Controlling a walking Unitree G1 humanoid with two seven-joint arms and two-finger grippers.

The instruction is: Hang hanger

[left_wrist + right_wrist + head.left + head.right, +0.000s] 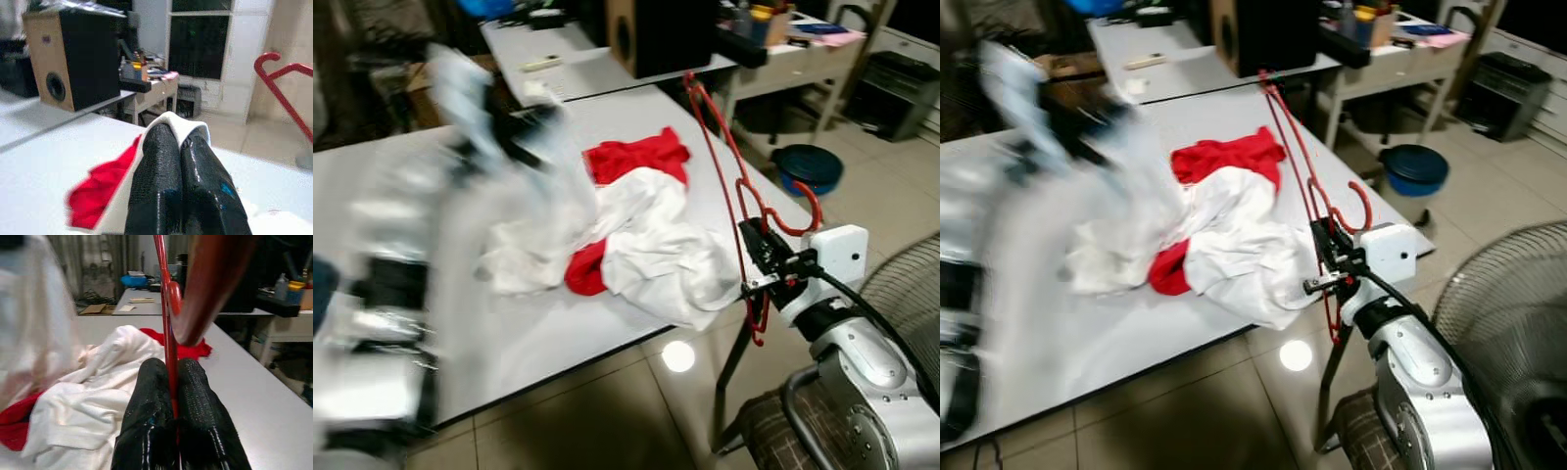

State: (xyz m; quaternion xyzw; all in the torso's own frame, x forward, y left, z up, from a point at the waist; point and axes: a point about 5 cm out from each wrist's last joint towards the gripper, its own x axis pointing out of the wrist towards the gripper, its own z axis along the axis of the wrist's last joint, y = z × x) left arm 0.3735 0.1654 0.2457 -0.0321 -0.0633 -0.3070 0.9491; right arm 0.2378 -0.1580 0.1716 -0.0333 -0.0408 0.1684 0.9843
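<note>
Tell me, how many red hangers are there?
1: the red hanger is clamped in the right gripper at the table's right edge. Another could lie hidden under the clothes.

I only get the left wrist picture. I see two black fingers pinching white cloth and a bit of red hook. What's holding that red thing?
Observer: The right gripper, shut on the red plastic hanger, beside the white table.
Operator: Is my cloth a whole shirt?
Observer: It's a white and red garment, mostly heaped on the table.
Operator: Anything on the floor?
Observer: A dark blue round bin past the table's edge, and a fan by the right arm.
</note>
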